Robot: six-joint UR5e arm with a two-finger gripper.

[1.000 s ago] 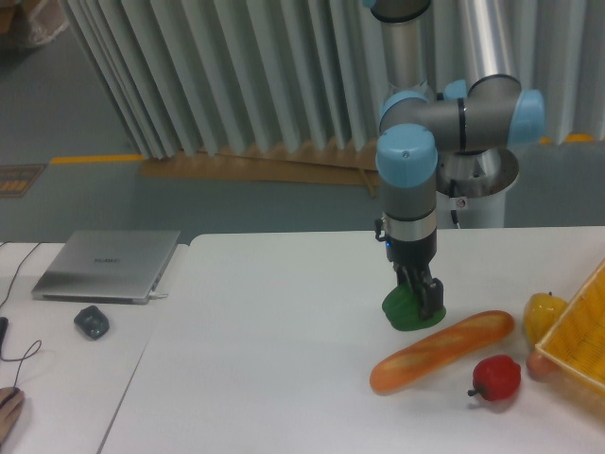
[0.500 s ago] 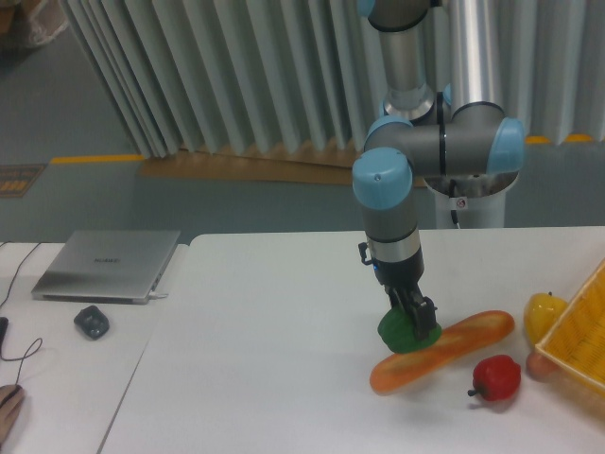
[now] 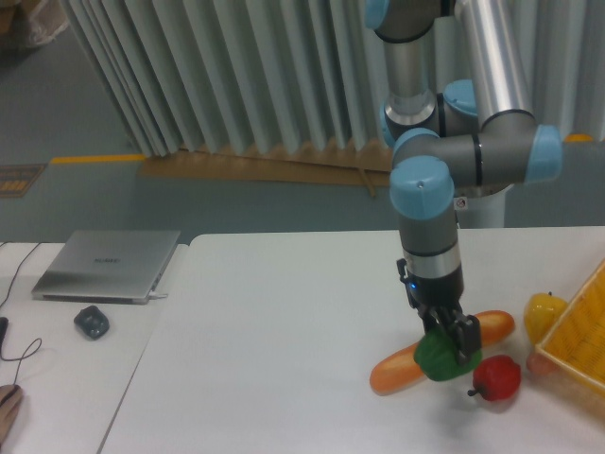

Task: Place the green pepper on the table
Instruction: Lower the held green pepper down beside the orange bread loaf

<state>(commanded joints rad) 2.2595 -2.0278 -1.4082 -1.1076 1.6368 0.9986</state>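
Since 0.5 s ago claw point(image 3: 452, 342) carried green pepper point(image 3: 436, 357) toward 4 o'clock | clamped on it, in front of baguette point(image 3: 440, 352) | red pepper point(image 3: 496, 377) at 3 o'clock | desk point(image 3: 284, 359) spot crowded, not released

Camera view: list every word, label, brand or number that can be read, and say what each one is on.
Nothing can be read for certain.
Laptop: a faint mark on the closed lid, too blurred to read.
Robot arm base: a small white sticker with a red spot, too small to read.
Floor at far left: an orange-brown patch, any marking illegible.
Green pepper, gripper: no text visible.
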